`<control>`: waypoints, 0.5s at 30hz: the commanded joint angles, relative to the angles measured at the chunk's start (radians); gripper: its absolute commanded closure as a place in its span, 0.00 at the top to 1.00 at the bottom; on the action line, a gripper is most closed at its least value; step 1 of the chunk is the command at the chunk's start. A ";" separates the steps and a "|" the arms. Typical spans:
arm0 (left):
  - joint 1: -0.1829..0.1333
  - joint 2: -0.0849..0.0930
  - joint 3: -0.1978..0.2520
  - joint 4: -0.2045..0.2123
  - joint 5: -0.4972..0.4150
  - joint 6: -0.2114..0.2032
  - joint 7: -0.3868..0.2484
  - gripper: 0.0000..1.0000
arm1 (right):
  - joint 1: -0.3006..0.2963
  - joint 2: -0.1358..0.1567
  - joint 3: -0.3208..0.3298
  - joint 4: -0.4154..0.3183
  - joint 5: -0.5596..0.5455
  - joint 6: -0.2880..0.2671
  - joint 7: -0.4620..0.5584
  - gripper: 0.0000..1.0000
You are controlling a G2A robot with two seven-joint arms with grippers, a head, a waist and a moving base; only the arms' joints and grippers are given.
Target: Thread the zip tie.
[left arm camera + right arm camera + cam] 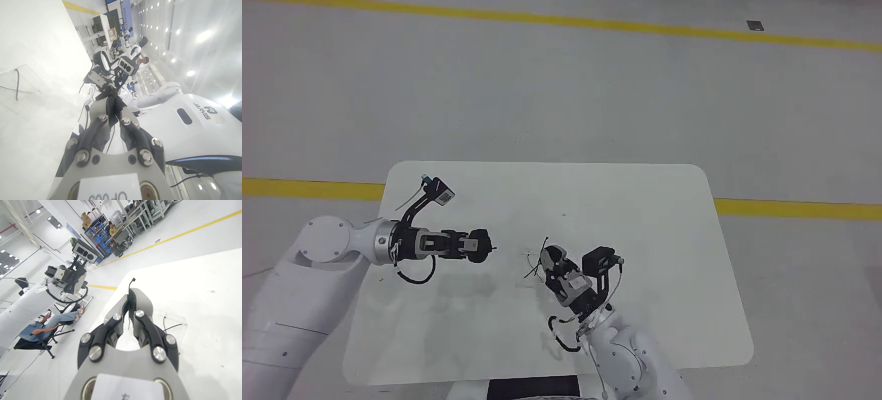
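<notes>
My right gripper (pixel 130 292) is shut on a thin black zip tie (pixel 133 279). Its small square head pokes out past the fingertips, and its tail hangs down between the fingers. From above, this gripper (pixel 548 262) sits near the table's front middle with the tie (pixel 543 246) sticking up from it. My left gripper (pixel 113 102) is shut, its dark pads pressed together with a thin dark tip poking out past them. It hovers (pixel 485 245) a short way left of the right gripper, pointing toward it.
A clear flat tray (pixel 37 75) lies on the white table (pixel 642 210) with two spare black zip ties (pixel 18 89) crossed on it. The same tray (pixel 175 321) lies just beyond my right gripper. A person sits on a chair off the table's left side.
</notes>
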State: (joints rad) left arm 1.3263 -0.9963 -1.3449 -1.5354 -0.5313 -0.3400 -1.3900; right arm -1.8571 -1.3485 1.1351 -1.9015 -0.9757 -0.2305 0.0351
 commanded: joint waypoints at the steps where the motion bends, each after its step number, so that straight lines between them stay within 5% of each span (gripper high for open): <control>1: 0.000 0.000 0.000 0.000 0.000 0.000 0.000 0.00 | 0.005 0.000 0.000 -0.003 0.001 0.002 -0.009 0.00; 15: 0.000 0.000 0.000 0.000 0.000 0.000 0.000 0.00 | 0.050 -0.013 -0.091 0.048 -0.148 0.013 -0.445 0.00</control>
State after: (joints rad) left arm 1.3263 -0.9963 -1.3449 -1.5354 -0.5313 -0.3400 -1.3900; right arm -1.8101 -1.3605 1.0477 -1.8589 -1.1190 -0.2179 -0.3862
